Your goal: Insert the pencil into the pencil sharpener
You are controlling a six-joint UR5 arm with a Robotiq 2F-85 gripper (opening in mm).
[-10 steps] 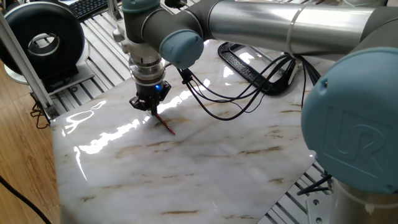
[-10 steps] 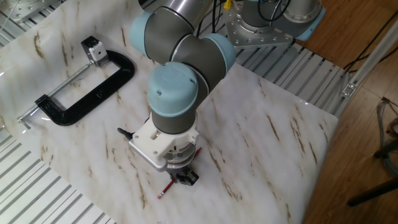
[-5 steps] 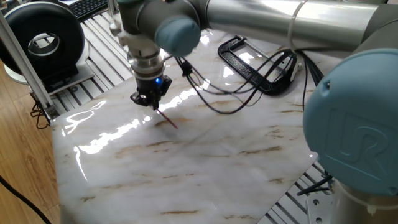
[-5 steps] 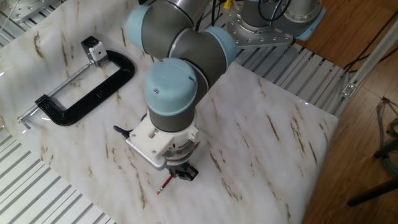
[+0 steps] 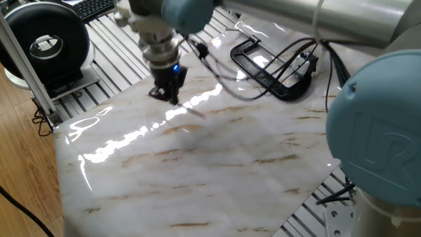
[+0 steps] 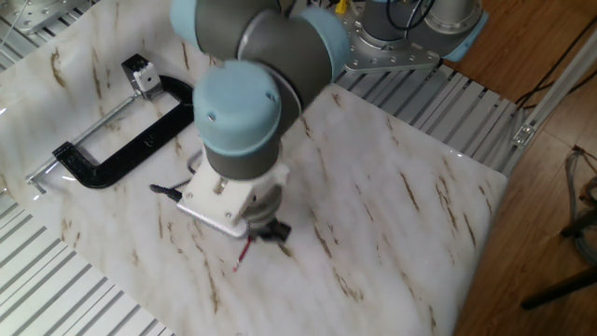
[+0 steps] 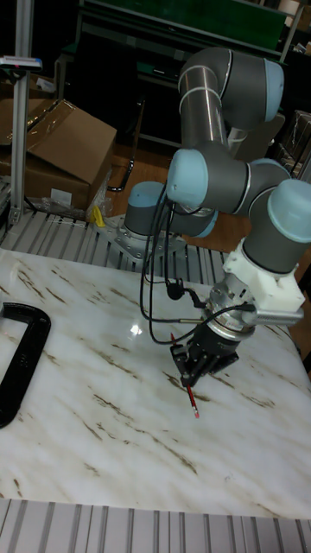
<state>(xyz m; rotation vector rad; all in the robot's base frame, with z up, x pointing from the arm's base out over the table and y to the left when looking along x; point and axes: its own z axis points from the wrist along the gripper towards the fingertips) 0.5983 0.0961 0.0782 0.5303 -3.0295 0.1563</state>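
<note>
Scanning the bench [image 6: 392, 187], we count one clamp [image 6: 117, 140], one pencil [image 7: 191, 401] apparently pinched in the fingers [image 7: 192, 377].

arm: bent over table, wrist pointing down, tilted | gripper [image 7: 192, 377]: low above surface, fingers closed on pencil [image 7: 191, 401] | blurred in one fixed view, blue light on wrist
</note>
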